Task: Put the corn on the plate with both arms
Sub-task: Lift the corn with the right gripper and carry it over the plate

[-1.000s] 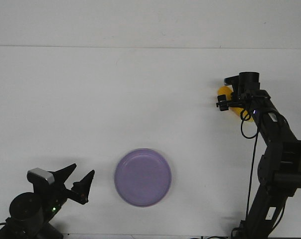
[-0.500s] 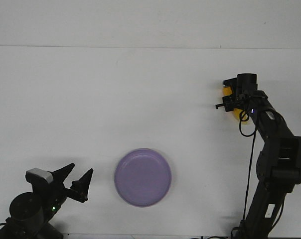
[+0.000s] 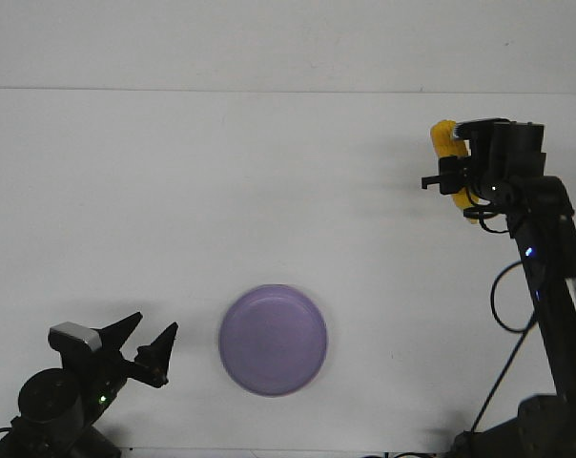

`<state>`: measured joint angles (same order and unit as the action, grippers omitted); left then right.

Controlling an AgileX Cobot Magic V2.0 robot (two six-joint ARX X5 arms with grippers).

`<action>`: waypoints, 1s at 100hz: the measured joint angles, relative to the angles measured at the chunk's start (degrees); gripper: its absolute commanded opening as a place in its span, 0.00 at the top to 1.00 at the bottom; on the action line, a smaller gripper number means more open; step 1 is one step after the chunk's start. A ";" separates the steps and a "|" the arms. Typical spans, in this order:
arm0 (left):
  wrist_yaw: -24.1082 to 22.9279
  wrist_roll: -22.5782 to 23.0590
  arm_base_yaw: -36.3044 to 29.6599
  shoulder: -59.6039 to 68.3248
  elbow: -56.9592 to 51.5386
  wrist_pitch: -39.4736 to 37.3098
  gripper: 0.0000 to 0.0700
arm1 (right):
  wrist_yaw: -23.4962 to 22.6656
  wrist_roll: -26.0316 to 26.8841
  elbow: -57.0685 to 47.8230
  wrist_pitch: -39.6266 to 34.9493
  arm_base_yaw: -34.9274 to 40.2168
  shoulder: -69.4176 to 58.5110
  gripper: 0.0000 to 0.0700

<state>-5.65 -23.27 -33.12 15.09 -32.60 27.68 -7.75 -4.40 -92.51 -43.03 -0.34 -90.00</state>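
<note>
The yellow-orange corn (image 3: 447, 143) is at the far right, held up off the white table in my right gripper (image 3: 457, 167); the wrist block hides most of the cob and only its upper end and a lower bit show. The lavender plate (image 3: 274, 340) lies bare near the front middle of the table, well to the left of and nearer than the corn. My left gripper (image 3: 145, 349) rests at the front left, its two pointed fingers spread apart and holding nothing, a short way left of the plate.
The white table (image 3: 221, 191) meets a back wall along a line near the top. The right arm's black links and a hanging cable (image 3: 503, 305) stand along the right edge.
My right arm has risen and straightened, lifting the corn higher and turning the wrist. The left gripper and the plate have stayed put.
</note>
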 measured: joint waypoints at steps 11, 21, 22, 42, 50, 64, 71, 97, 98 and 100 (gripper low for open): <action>0.00 -0.02 0.00 0.00 0.00 0.00 0.29 | -1.14 1.11 0.94 -3.17 5.27 7.26 0.79; 0.00 0.00 0.00 0.00 0.00 0.02 0.29 | -1.22 2.47 4.85 -3.76 11.89 13.81 0.79; 0.00 0.00 0.00 0.00 0.00 0.02 0.29 | -1.25 2.69 5.31 -3.80 12.59 14.43 0.79; 0.00 0.00 0.00 0.00 0.00 0.04 0.29 | -0.59 7.87 17.57 0.04 29.79 22.62 0.79; 0.00 0.00 0.00 0.00 0.00 0.04 0.29 | 0.83 10.82 23.37 3.04 36.89 22.38 0.79; -0.04 0.00 0.00 0.00 0.00 0.07 0.29 | 4.98 15.26 33.40 10.05 47.69 20.22 0.79; -0.04 -0.02 0.00 0.00 0.00 0.09 0.29 | 7.39 17.16 36.81 14.67 51.93 18.56 0.79; -0.28 -0.02 0.00 0.00 0.00 0.15 0.29 | 9.07 20.39 39.36 22.45 57.53 8.28 0.79; -0.28 0.00 0.00 0.00 0.00 0.15 0.29 | 9.09 20.41 39.36 22.60 57.61 7.89 0.79; -0.31 0.00 0.00 0.00 0.00 0.15 0.29 | 9.09 20.41 39.36 22.80 57.72 7.19 0.79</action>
<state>-5.96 -23.27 -33.12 15.09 -32.60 27.83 1.34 16.01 -53.15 -20.23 57.39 -82.81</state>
